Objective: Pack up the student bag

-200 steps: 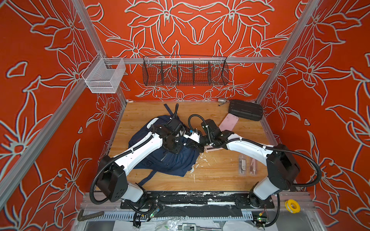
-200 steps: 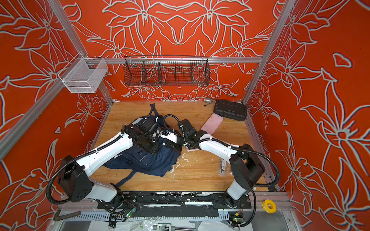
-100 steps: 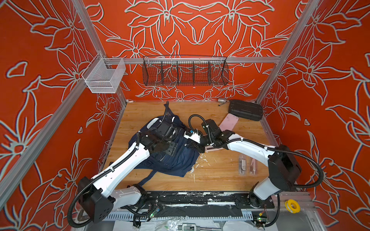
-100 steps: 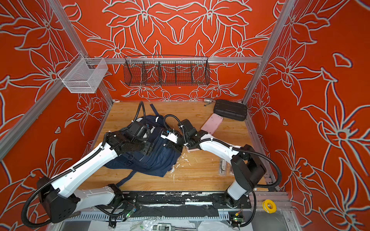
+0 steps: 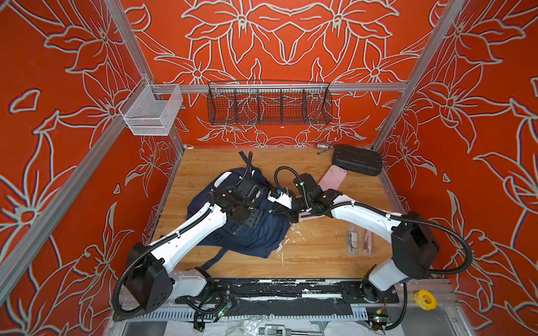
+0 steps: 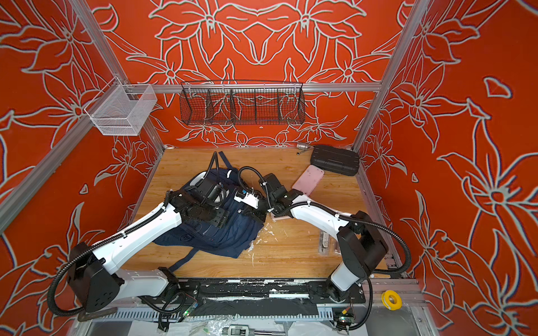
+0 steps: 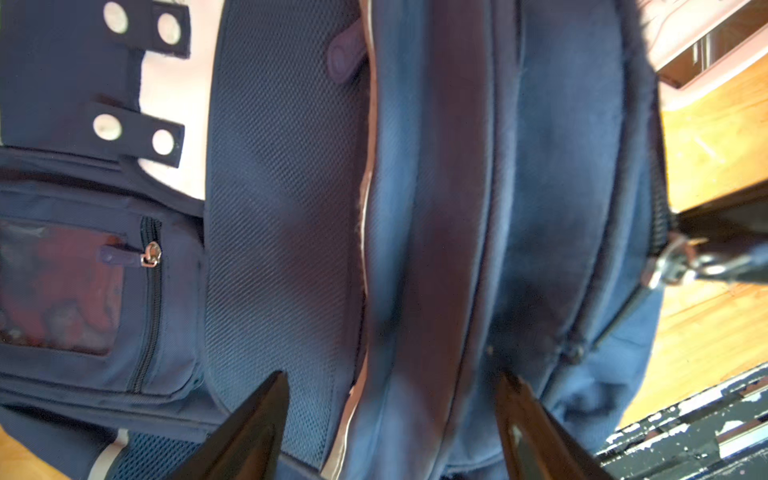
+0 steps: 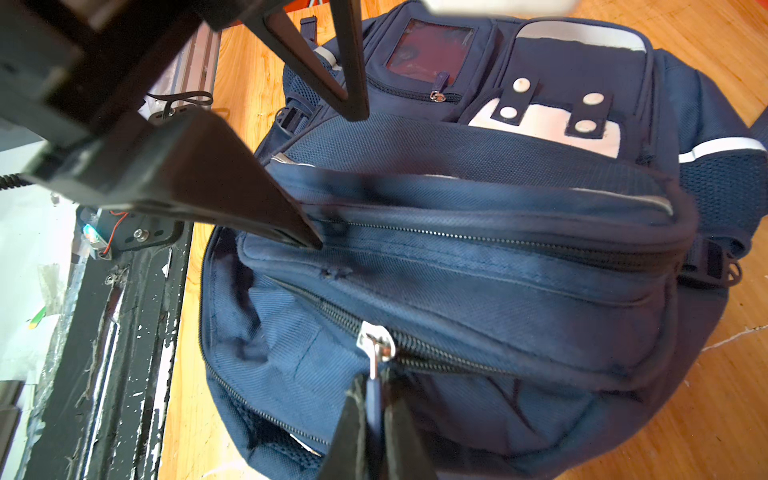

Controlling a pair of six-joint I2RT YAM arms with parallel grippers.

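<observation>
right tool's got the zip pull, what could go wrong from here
1. The right tool pinches only the thin tab of the zip pull; it may slip out under tension.
2. The left tool stands open over the student bag, seemingly gripping nothing, so the soft bag may drag or bunch rather than unzip.

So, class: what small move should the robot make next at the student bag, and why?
Probably lower and close the left hand on the student bag to brace it: it hangs open over the fabric, while the right hand is shut on the zip pull.
</observation>
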